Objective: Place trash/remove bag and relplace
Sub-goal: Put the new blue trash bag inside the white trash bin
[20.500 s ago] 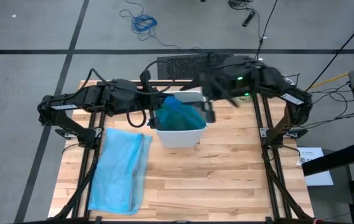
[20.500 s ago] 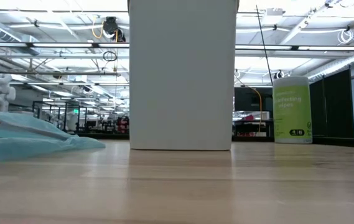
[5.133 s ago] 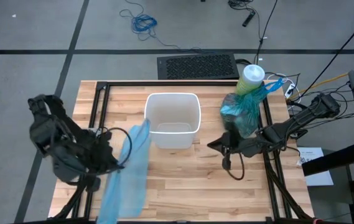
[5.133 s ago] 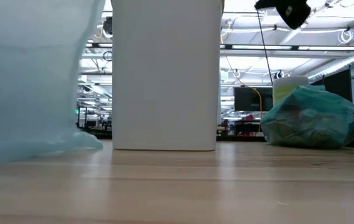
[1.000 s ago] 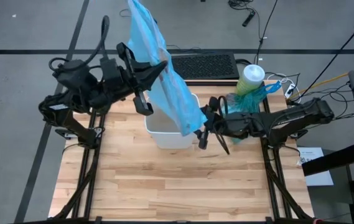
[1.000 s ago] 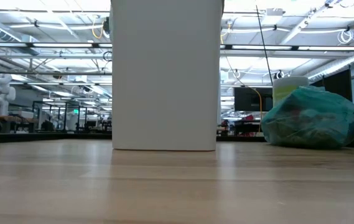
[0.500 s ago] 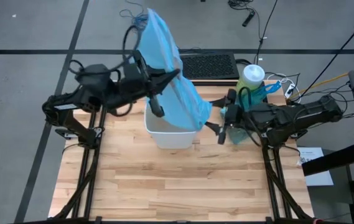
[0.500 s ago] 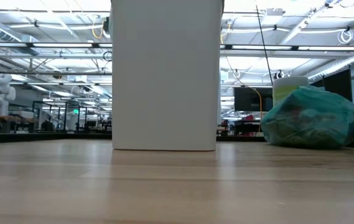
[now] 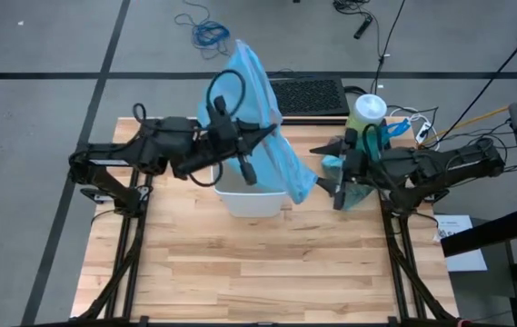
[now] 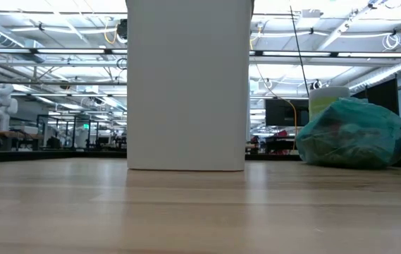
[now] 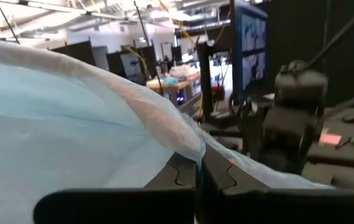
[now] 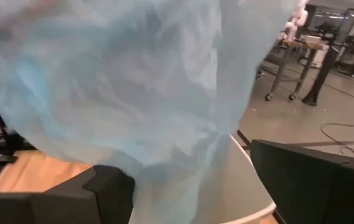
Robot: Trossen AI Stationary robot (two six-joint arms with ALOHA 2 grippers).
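My left gripper (image 9: 260, 136) is shut on the pale sky-blue bag (image 9: 272, 150), holding it in the air above the white bin (image 9: 256, 198). My right gripper (image 9: 329, 173) is open, just right of the bin. In the right wrist view its two fingers stand on either side of the bag's hanging lower part (image 12: 164, 124). The teal-green bag (image 10: 355, 134), filled and tied, rests on the table at the far right, partly under my right arm (image 9: 360, 177). The loose trash is out of view. My left gripper pinches a gathered edge of the sky-blue bag (image 11: 192, 152) between its two shut fingers (image 11: 183, 177), coming level from the table's left. The bag is lifted clear and drapes slack from the fingers, its lower end (image 9: 303, 186) hanging over the bin's right rim. I cannot tell whether my right gripper touches the bag.
The tall green canister with a white lid (image 9: 368, 111) stands behind the teal-green bag at the table's far right corner. The bin (image 10: 186, 85) stands at the table's far middle. Bare wooden tabletop (image 9: 267, 263) lies on the near side.
My left gripper has moved toward the table's right edge, lifting the sky-blue bag a little higher above the bin. The bag's lower end has swung to the bin's right rim. My right gripper has backed toward the table's right edge, staying open.
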